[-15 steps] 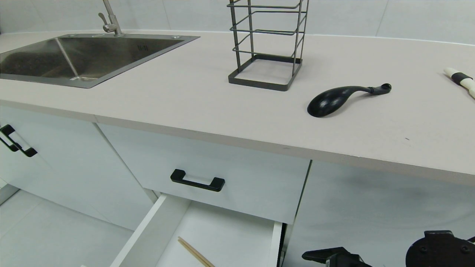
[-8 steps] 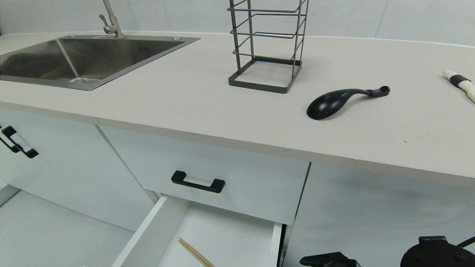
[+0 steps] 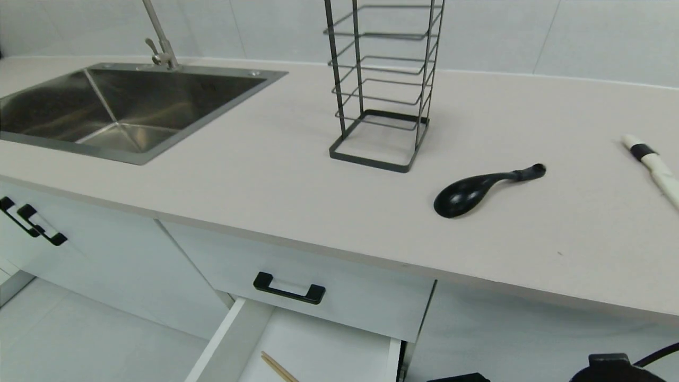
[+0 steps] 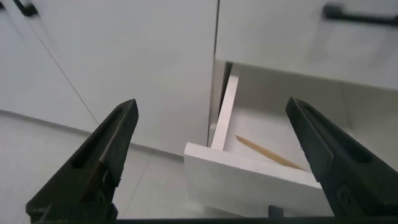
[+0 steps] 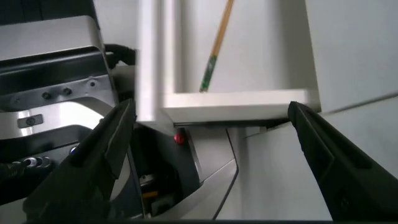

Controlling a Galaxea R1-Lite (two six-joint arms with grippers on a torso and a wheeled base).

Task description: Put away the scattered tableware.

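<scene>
L gripper: jaws spread wide, holding nothing, hanging low in front of the cabinets and facing the near-left corner of the open drawer. R gripper: jaws also spread wide, nothing betw. them, by that drawer's right side.

Chopsticks lie flat on the drawer floor, toward its left side, at an angle. In the R wrist view a green tip shows at the near end.

Just above the open drawer is a shut drawer front w/ a black pull. Further left is a cabinet door w/ its own door handle.

Then the countertop. Black spoon lies on it right of ctr, bowl to the near-left, handle pointing far-right, well apart from everything else. White utensil w/ black band lies at the right edge of the counter.

Wire rack stands upright at ctr, beyond the spoon and left of it. Sink is set into the counter at far left, faucet on its far rim.
</scene>
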